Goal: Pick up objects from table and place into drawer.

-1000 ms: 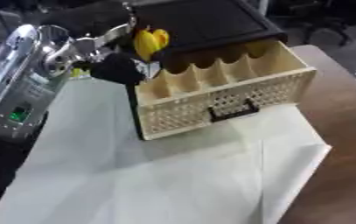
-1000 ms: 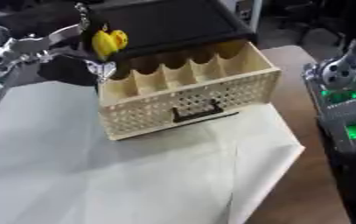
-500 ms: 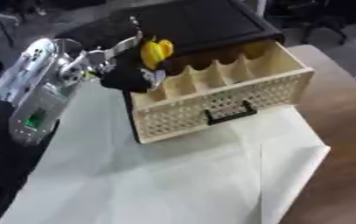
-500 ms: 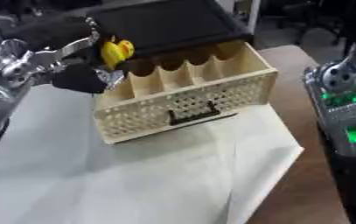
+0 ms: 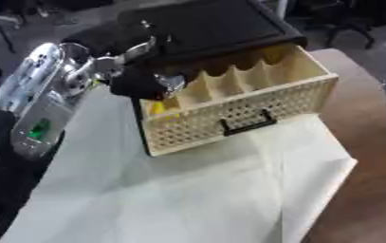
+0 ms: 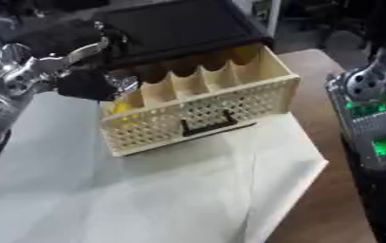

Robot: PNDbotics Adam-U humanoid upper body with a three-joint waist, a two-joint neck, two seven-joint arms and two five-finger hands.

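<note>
A beige perforated drawer [image 5: 254,102] with a black handle [image 5: 247,124] stands pulled out of a black cabinet [image 5: 208,26]. It is split into several compartments. A yellow object [image 5: 157,108] lies in the leftmost compartment and shows through the holes in the front. My left hand [image 5: 142,81] hovers right over that compartment with its fingers relaxed, one pointing up and to the right, and nothing in its grasp. Of my right arm only the forearm [image 6: 370,118] with green lights shows at the right edge; its hand is out of the picture.
A white cloth [image 5: 188,190] covers the table in front of the drawer, with a fold at its right corner. Bare brown tabletop [image 5: 370,142] lies to the right. My left forearm [image 5: 38,104] fills the left side.
The left hand came down over the drawer's left end. The yellow object, held above the hand before, now lies inside the leftmost compartment below it. The camera view barely changed.
</note>
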